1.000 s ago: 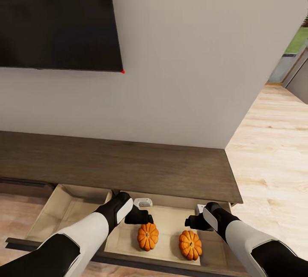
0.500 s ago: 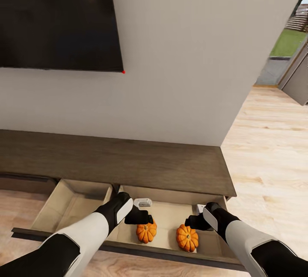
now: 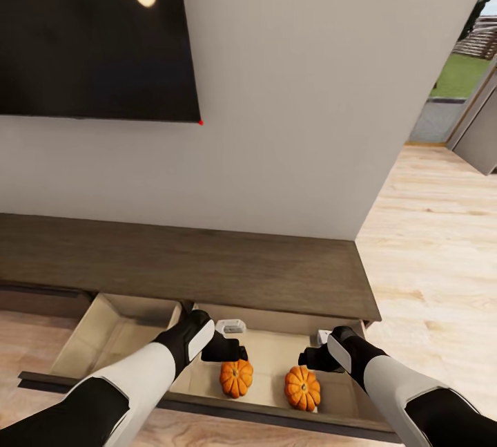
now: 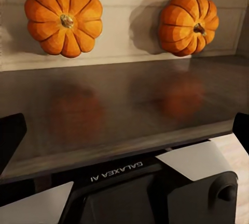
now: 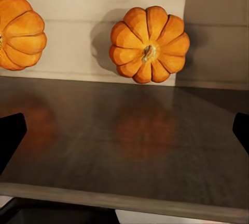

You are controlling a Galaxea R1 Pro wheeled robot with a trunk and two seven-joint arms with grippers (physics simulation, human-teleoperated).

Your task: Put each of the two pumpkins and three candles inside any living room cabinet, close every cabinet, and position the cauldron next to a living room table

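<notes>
Two pumpkins [image 3: 237,378] [image 3: 302,387]: lay apart in the cabinet's [image 3: 207,267] pulled-out drawer (pale inside).
Left gripper [image 3: 231,350]: fingers spread wide, empty.
Right gripper [image 3: 312,358]: likewise wide, empty.

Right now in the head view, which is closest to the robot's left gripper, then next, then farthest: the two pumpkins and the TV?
1. Left pumpkin, just below the left gripper, in the open drawer.
2. Right pumpkin, further right, under the right gripper.
3. TV, high on the wall, farthest.
</notes>
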